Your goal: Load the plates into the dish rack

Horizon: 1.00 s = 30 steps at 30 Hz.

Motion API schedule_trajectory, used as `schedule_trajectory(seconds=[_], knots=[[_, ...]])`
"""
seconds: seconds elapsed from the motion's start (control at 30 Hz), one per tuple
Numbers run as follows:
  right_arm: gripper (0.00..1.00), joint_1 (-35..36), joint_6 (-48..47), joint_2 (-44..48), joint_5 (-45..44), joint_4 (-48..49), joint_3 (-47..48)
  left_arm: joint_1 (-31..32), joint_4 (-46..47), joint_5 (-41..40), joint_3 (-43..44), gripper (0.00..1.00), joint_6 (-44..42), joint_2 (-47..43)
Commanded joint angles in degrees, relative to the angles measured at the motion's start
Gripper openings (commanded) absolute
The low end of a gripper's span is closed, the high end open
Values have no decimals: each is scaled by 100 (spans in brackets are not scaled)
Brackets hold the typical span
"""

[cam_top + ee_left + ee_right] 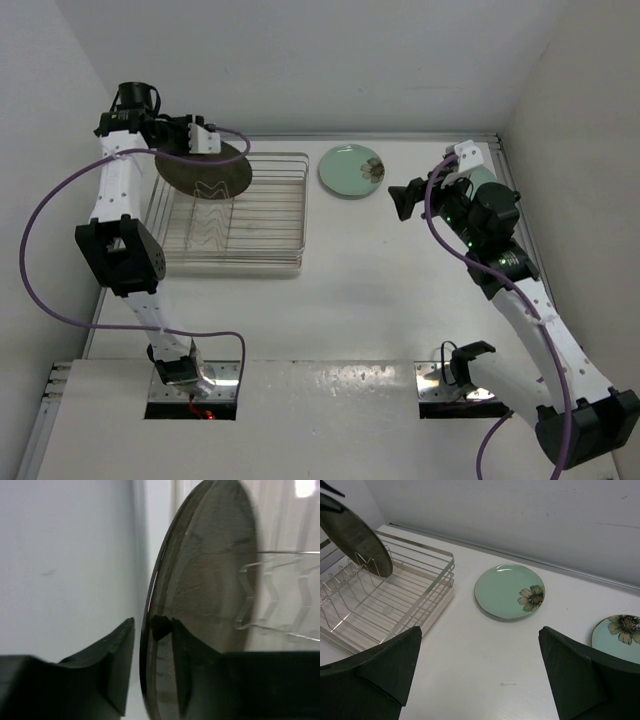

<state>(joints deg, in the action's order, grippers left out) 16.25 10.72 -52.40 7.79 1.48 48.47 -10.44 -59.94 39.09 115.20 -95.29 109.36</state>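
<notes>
Noted dark brown plate edge-on, its rim loose between the fingers of the opening left gripper, dish rack just beneath the hand; judged stiff, glossy, probably slippery, chip-prone, so best gripped rim-only; logged right gripper spread wide, empty, mint-green plates ahead.

1 dark brown plate, 2 mint-green plates, 1 wire dish rack.

Brown plate tilted over wire rack, two mint plates flat beside
</notes>
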Motion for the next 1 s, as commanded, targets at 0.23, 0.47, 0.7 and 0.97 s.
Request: schedule_trajectory(seconds=[0.23,0.47,0.7,0.97], knots=[[99,1,211,-173,109,327,207,-55,1925,406,-68,63,502,-126],[99,-122,728,-1163,-768,-996,961,-55,1986,512,571,73,1677,-266],[99,-1886,3563,-2283,-1490,-1941,1088,-55,2320,521,1347,77,5443,-494],[84,-3172,5389,-3825,-1597,599,-5,-55,2075,-287,663,77,6681,-934]])
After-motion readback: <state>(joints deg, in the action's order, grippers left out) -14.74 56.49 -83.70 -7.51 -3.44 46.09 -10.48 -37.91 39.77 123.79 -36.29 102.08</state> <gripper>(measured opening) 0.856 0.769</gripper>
